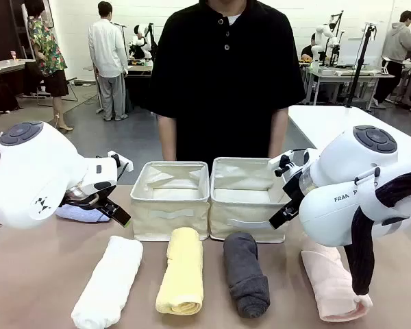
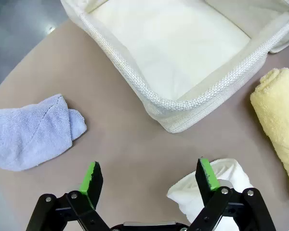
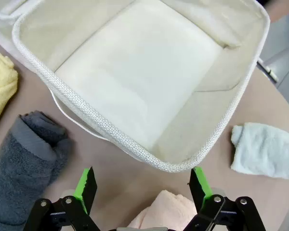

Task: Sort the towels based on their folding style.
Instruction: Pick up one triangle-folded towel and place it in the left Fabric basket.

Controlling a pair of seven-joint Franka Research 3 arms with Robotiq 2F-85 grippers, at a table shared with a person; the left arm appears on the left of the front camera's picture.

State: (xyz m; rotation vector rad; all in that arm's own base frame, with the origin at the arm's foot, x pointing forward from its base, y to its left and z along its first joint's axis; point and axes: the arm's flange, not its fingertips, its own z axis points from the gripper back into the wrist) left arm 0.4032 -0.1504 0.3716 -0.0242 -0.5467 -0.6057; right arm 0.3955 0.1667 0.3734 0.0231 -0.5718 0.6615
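Rolled towels [image 1: 181, 271] line the brown table [image 1: 27, 274] below the left gripper [image 2: 147, 166] and right gripper [image 3: 142, 171], both agape and empty; bins [image 1: 170, 214] ahead, busy room [image 1: 75, 20] beyond.

The left arm [image 1: 27, 175] reaches in from the left side, its broad white wrist joint held low and the left hand [image 2: 148, 169] tilted down and in toward the middle. Seen from its own wrist, the two black fingers [image 2: 82, 202] stand wide apart — green pads [image 2: 90, 175] facing each other with nothing gripped between them. The right arm [image 1: 359, 181] comes in from the right side in a matching pose, wrist low, the right hand [image 3: 143, 175] angled down and inward. Its fingers are spread wide too — both green pads bare, holding nothing.
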